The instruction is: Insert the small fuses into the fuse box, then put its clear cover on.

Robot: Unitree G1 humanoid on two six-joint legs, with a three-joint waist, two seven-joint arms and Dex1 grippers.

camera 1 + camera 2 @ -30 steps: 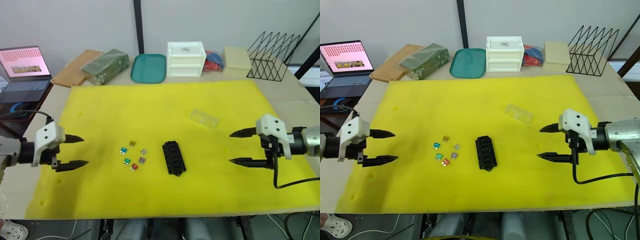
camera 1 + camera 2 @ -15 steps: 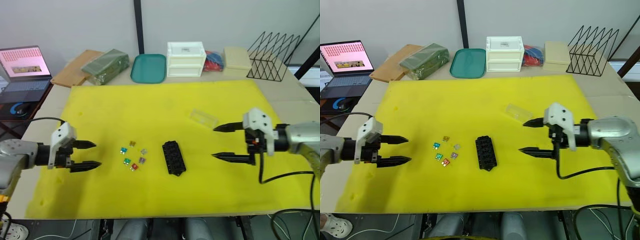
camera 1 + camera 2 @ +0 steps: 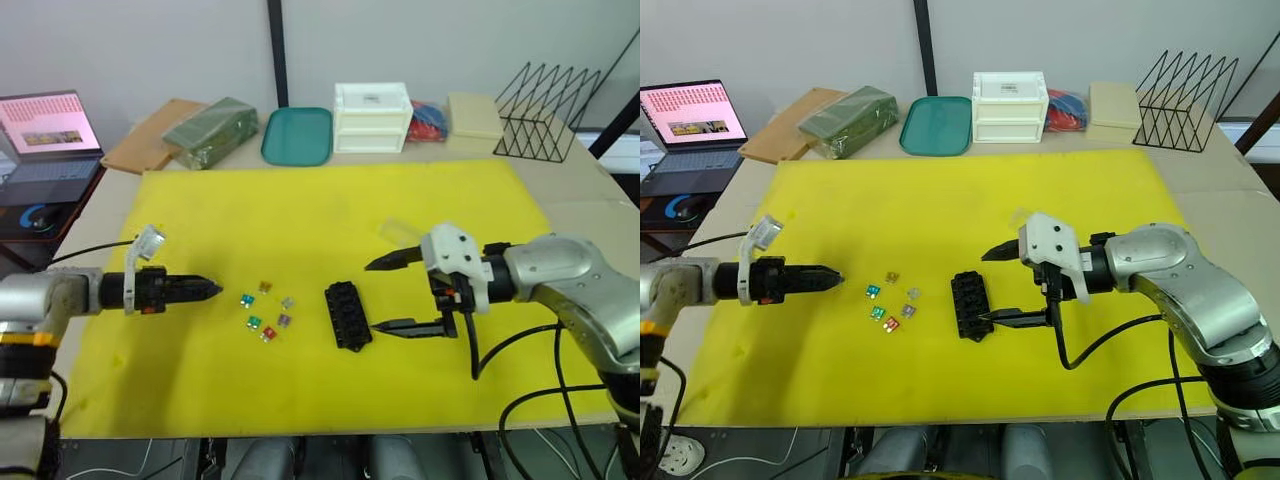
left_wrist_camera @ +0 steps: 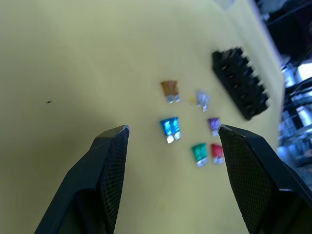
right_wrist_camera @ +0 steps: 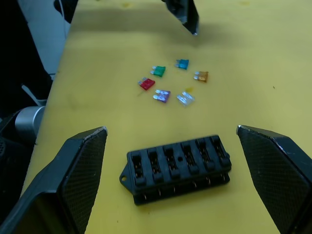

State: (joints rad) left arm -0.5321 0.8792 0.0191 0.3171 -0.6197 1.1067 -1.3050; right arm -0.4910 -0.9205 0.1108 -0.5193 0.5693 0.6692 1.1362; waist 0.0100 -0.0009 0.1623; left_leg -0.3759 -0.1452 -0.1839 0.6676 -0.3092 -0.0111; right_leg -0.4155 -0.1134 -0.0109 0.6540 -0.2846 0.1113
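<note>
The left gripper (image 3: 212, 289) hovers low over the yellow mat (image 3: 330, 200) with its fingers spread apart and nothing between them, as the left wrist view shows; its tips point toward 3 o'clock at the small fuses (image 3: 266, 310), which lie just beyond them. The fuses sit loose on the mat in a little cluster: a teal one (image 4: 169, 127) nearest the gripper, a brown one (image 4: 169, 89) and a pale grey one (image 4: 202, 99) on the far side, and a green one (image 4: 199, 152), a red one (image 4: 217, 151) and a purple one (image 4: 214, 124) on the near side.

At 3 o'clock from the cluster, just beside it but apart, lies the fuse box (image 3: 347, 316), flat on the mat with its slots up and all of them unfilled in the right wrist view.

The right gripper (image 3: 375, 297) is released wide and holds nothing, its tips pointing toward 9 o'clock. One finger reaches past the far end of the fuse box, the other lies close to its near right edge; whether it touches cannot be told.

The clear cover (image 3: 400, 233) lies on the mat at about 1 o'clock from the fuse box, behind the right gripper's upper finger.
</note>
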